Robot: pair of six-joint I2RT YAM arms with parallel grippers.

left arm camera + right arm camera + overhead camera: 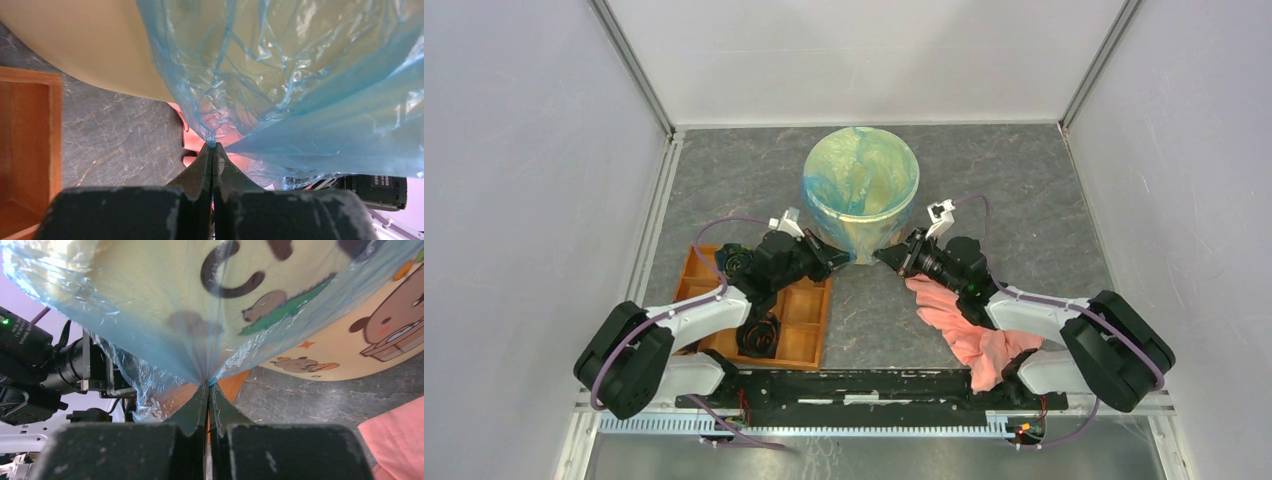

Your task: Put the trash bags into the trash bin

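Thin translucent light-blue film bag (300, 75) drapes over the round tan-yellow bin (85, 45). Left gripper (213, 148) and right gripper (208, 386) each pinch its near side, jaws closed on film.

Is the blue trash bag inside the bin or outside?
Both: the trash bag lines the bin and hangs over its near wall, where the left end effector and the right end effector pinch it.

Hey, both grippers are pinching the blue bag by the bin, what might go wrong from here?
The thin bag is stretched taut from each pinch, so the left gripper or right gripper might tear it or lose it. Both grip on the near side of the bin, so it may tip or slide toward them.
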